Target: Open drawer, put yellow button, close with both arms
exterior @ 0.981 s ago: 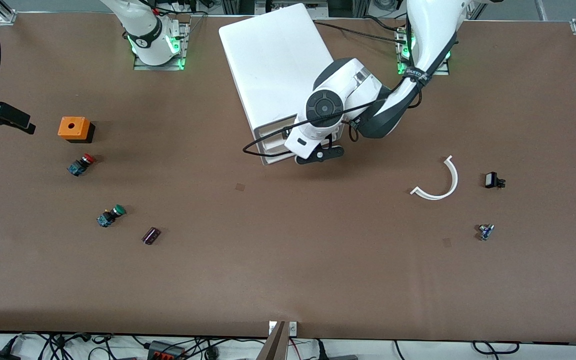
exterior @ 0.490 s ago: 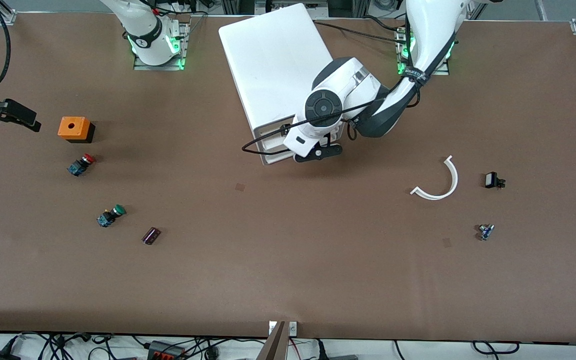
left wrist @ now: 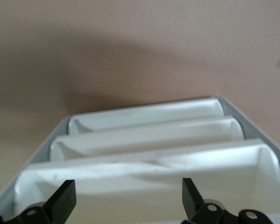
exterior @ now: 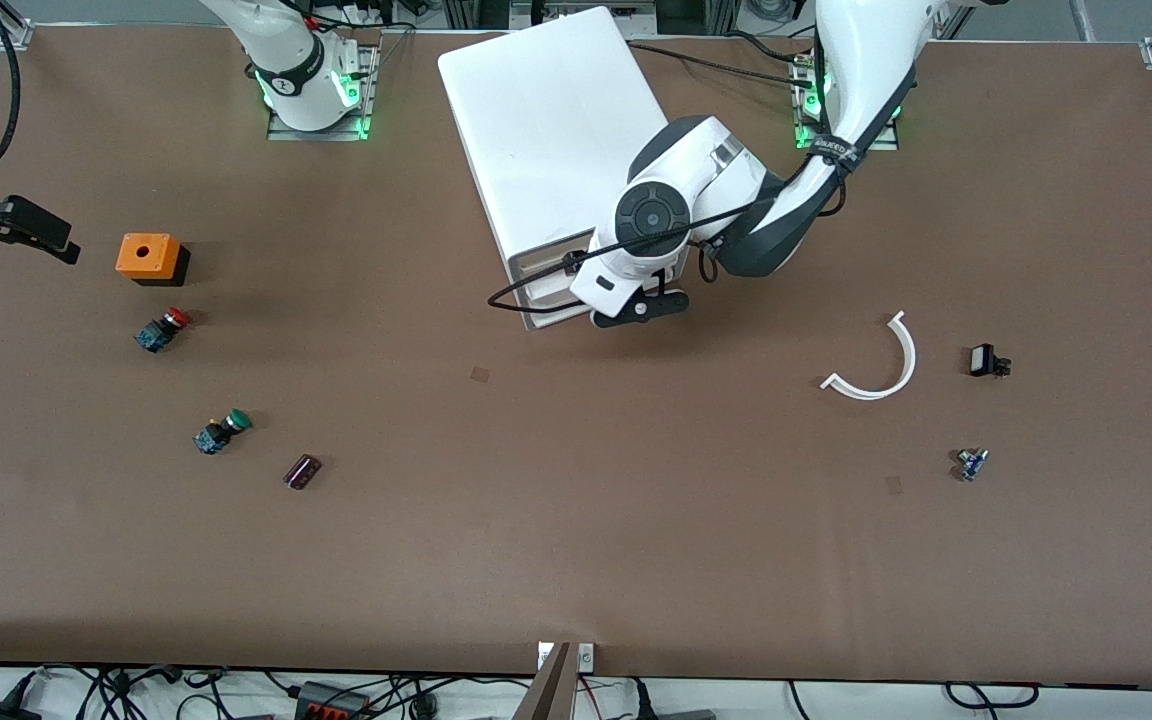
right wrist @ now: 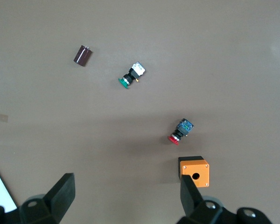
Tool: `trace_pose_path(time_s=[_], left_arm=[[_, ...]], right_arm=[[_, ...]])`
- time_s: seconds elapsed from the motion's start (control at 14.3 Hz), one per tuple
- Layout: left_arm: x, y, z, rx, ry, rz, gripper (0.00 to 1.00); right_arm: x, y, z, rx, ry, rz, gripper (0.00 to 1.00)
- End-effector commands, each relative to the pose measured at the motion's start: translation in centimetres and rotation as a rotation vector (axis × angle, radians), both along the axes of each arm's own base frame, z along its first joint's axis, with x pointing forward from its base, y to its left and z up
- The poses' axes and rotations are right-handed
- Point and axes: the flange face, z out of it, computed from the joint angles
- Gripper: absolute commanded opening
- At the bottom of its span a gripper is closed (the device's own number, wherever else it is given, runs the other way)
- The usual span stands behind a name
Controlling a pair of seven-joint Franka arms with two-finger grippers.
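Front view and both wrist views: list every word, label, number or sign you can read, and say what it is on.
Strap on the left arm: white lettering, too small to read.
Dark band on the right arm: a small white mark, too small to read.
Cabinet, its drawers, orange box, red button, green button, dark cylinder: no text visible.
Nothing legible in any view.

Orange box (exterior: 146,256) near red-capped button (exterior: 163,329) — green-capped button (exterior: 222,431), white arc (exterior: 881,363) well apart.
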Motion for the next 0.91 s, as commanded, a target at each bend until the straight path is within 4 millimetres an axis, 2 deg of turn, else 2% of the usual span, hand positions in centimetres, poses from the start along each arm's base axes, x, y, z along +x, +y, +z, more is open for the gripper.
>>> trace_pose_path(time_s=[0.0, 0.21, 0.42, 0.63, 0.84], left_arm=[[3.9, 3.3, 4.3, 0.096, -0.205, -0.043, 1.0], [7.6, 8.6, 6.6, 0.134, -0.29, -0.072, 1.0], [11.0, 15.8, 9.0, 0.115, -0.319, -0.141, 1.0], [12.4, 20.7, 12.1, 0.113, -0.355, -0.183, 1.0], [12.5, 24.3, 15.4, 0.118, -0.379, -0.224, 1.0]], right_arm=[[-0.3, 0.3, 0.6, -0.008, -0.01, 0.013, 1.0], [-0.3, 0.3, 0.2, -0.007, 0.008, 0.012, 1.0], [-0.3, 0.3, 0.0, -0.005, 0.014, 0.011, 1.0], [-0.3, 0.3, 0.0, -0.005, 0.014, 0.012, 1.0], [-0.4, 0.3, 0.1, -0.003, 0.013, 0.01, 1.0]])
